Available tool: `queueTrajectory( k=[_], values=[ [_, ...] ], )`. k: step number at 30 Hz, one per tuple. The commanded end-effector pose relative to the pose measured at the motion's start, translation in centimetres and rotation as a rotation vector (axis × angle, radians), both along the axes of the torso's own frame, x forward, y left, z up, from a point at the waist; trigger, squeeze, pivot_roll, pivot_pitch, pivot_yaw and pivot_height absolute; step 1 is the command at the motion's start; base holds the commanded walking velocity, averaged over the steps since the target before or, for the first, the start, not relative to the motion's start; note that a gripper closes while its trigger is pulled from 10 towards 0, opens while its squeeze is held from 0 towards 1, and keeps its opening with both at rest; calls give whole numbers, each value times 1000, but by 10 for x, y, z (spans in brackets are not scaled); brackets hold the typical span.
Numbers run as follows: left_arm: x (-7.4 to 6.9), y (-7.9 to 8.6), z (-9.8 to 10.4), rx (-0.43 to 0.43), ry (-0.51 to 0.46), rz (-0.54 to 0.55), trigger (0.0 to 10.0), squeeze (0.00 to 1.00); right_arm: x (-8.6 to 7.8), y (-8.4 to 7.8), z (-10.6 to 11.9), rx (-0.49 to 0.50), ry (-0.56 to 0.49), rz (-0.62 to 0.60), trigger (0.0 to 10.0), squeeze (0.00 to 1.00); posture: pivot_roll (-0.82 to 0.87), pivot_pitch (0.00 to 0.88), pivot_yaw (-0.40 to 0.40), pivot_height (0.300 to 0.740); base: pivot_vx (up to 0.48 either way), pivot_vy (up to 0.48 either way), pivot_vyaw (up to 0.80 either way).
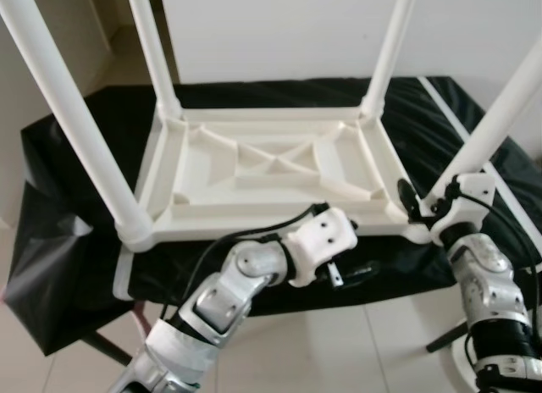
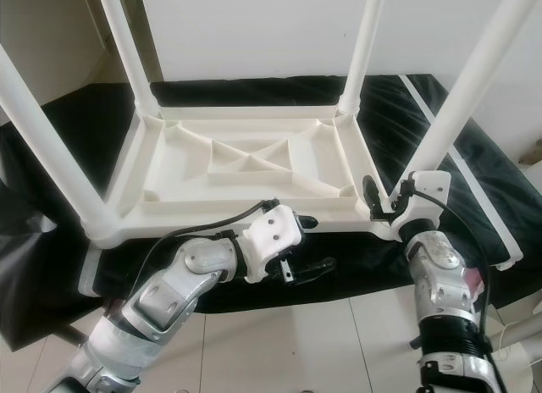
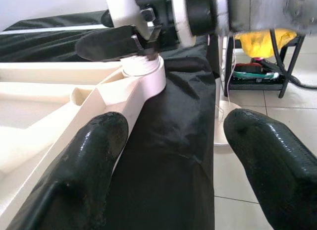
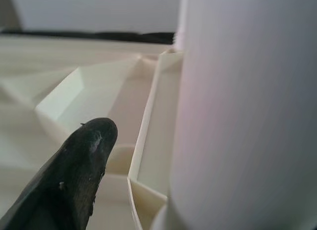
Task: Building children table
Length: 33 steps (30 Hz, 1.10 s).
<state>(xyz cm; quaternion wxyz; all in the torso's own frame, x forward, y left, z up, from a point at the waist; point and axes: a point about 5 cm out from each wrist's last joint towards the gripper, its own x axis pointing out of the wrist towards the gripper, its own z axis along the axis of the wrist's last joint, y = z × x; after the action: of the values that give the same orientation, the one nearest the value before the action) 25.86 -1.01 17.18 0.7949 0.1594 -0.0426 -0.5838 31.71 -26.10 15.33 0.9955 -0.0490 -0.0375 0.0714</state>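
Observation:
A white plastic children's table point(image 1: 271, 164) lies upside down on a black cloth point(image 1: 76, 156), with its four legs pointing up. My right gripper point(image 2: 396, 200) straddles the base of the near right leg point(image 1: 500, 113). Its one visible finger point(image 4: 84, 155) stands a little apart from the leg, and the leg hides the other. My left gripper point(image 1: 362, 247) is open at the table's front edge, just left of that corner. Only black cloth lies between its two fingers point(image 3: 99, 150).
The near left leg point(image 1: 68, 113) and both far legs point(image 1: 152, 46) rise steeply around the work area. A white wall stands behind. To the right of the cloth are a black rack holding something yellow point(image 3: 257, 41) and a white stand base point(image 3: 223, 136) on the tiled floor point(image 1: 356, 342).

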Motion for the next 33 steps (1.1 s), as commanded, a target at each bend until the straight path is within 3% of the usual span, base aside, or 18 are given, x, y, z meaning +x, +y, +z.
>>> queueTrajectory(
  k=[1, 5, 6, 7, 8, 9, 10, 11, 29, 30, 31, 32, 33],
  values=[
    [2, -2, -3, 22, 7, 16, 10000, 0, 2, 3, 2, -27, 0, 53, 10000, 0, -62, 28, 8, 740, 0, 0, 0],
    [3, -5, -4, 25, 8, 30, 10000, 0, 2, -1, 4, -99, 12, 107, 9804, 0, -59, 23, 9, 740, 0, 0, 0],
    [2, -5, -4, 25, 6, 29, 10000, 0, 2, -2, 4, -109, 17, 115, 6627, 0, -58, 22, 10, 740, 0, 0, 0],
    [2, -5, -4, 25, 6, 29, 10000, 0, 2, -2, 4, -109, 17, 115, 6627, 0, -58, 22, 10, 740, 0, 0, 0],
    [2, -5, -4, 26, 4, 28, 10000, 0, 1, -3, 3, -115, 21, 119, 4314, 0, -58, 22, 10, 740, 0, 0, 0],
    [2, -5, -4, 26, 4, 28, 10000, 0, 1, -3, 3, -115, 21, 119, 4314, 0, -58, 22, 10, 740, 0, 0, 0],
    [2, -5, -3, 26, 2, 28, 10000, 0, 1, -4, 3, -111, 27, 124, 2667, 0, -57, 21, 11, 740, 0, 0, 0],
    [2, -5, -3, 26, -2, 29, 10000, 0, 1, -6, 1, -111, 35, 133, 0, 0, -55, 20, 12, 740, 0, 0, 0],
    [2, -3, 1, 18, -14, 30, 10000, 0, -10, -15, -21, -45, 100, 66, 0, 0, -63, 18, 18, 740, 0, 0, 0],
    [1, -3, 1, 18, -15, 29, 10000, 0, -10, -14, -23, -31, 105, 53, 3725, 0, -65, 20, 19, 740, 0, 0, 0],
    [1, -3, 1, 18, -15, 28, 10000, 0, -11, -14, -25, -20, 109, 40, 4275, 0, -65, 20, 19, 740, 0, 0, 0],
    [1, -3, 2, 17, -16, 27, 10000, 0, -10, -14, -26, -11, 114, 28, 6353, 0, -66, 22, 20, 740, 0, 0, 0],
    [1, -3, 2, 17, -16, 26, 10000, 0, -10, -14, -27, -6, 117, 21, 6353, 0, -67, 22, 21, 740, 0, 0, 0]
  ],
)
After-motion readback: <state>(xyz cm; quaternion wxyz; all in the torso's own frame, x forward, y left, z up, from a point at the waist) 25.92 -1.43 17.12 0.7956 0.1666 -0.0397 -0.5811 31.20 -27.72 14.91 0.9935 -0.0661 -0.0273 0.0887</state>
